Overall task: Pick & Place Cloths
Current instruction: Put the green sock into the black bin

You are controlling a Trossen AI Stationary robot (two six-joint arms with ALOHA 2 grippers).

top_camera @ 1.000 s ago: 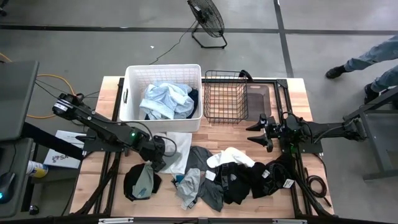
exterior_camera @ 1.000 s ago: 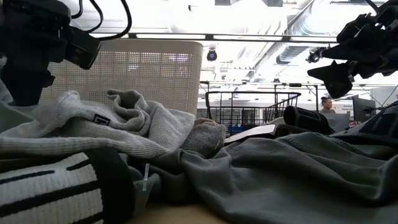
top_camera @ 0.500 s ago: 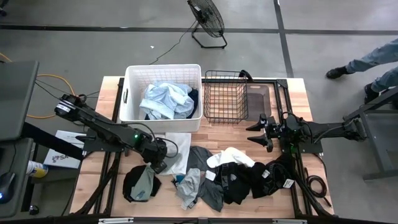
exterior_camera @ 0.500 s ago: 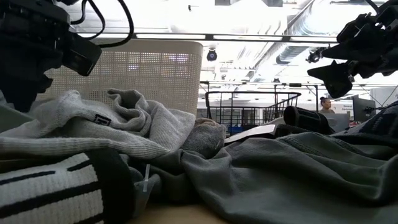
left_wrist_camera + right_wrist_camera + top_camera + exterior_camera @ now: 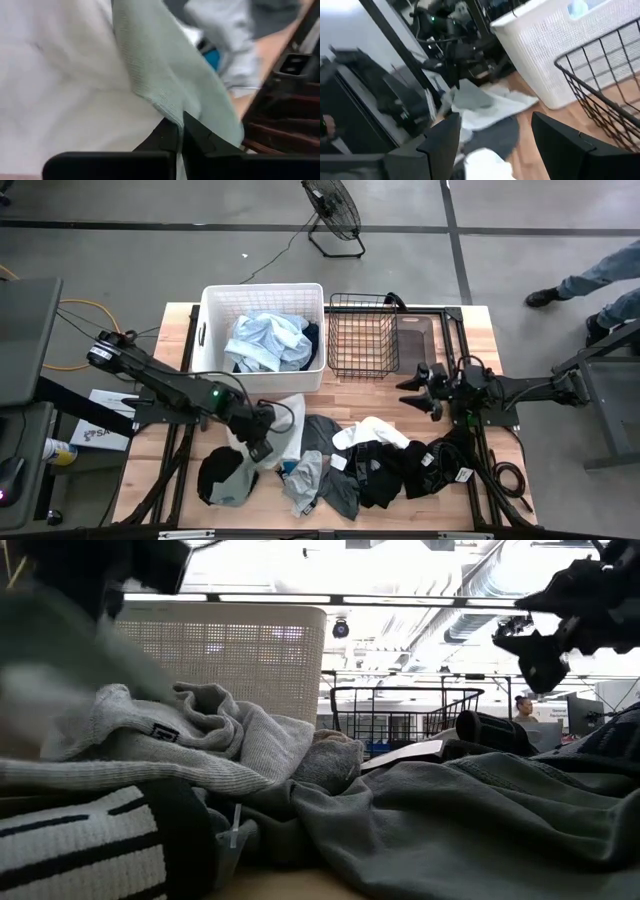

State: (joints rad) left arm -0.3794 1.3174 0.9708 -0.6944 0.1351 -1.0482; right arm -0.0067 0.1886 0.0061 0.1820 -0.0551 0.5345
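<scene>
**At the table's left edge, the left arm takes hold of a cloth**

On the left side of the table, the left gripper [image 5: 262, 446] has just snapped its fingers together on a pale green-grey cloth [image 5: 165, 85]; a second ago those fingers stood wide above the pile. The pinched fold is already rising off the white and dark garments beneath it, which suggests the pick has succeeded and a carry comes next. Behind it, the white tub [image 5: 212, 330] already holds light blue fabric, while the wire basket [image 5: 362, 335] beside it looks empty. Across the front edge the remaining cloths [image 5: 370, 465] lie in a grey, white and black heap. Farther right, the right gripper [image 5: 422, 390] hovers above bare wood with fingers spread and nothing between them, unchanged.
</scene>
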